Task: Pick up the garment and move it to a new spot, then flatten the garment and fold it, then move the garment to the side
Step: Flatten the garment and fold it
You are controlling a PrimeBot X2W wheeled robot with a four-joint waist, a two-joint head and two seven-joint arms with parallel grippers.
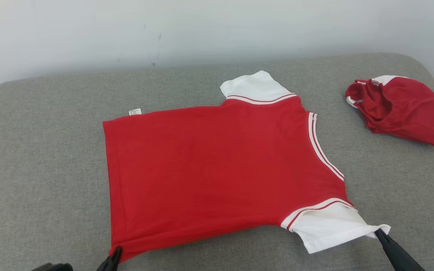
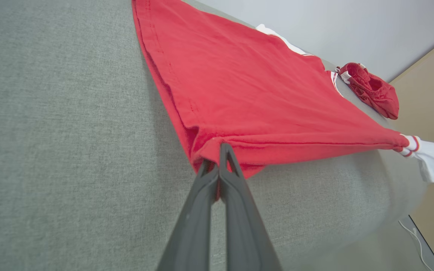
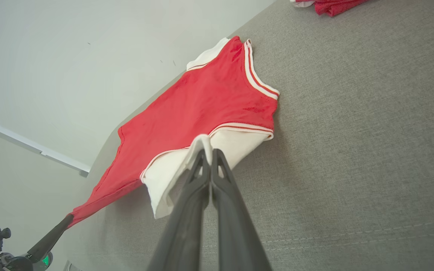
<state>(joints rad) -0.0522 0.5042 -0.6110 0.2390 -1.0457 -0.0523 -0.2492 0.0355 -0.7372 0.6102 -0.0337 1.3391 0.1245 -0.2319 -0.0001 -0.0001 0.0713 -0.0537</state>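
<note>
Red shirt lies flat mid-table, long axis left-right, collar right, with left claw clamped on its near-left hem corner and right claw clamped on the near white sleeve, whole shirt far of both claws.

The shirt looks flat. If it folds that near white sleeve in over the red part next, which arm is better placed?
Probably right: the right end effector is shut on the near white sleeve of the T-shirt. The left end effector pinches the hem corner, far from it.
</note>
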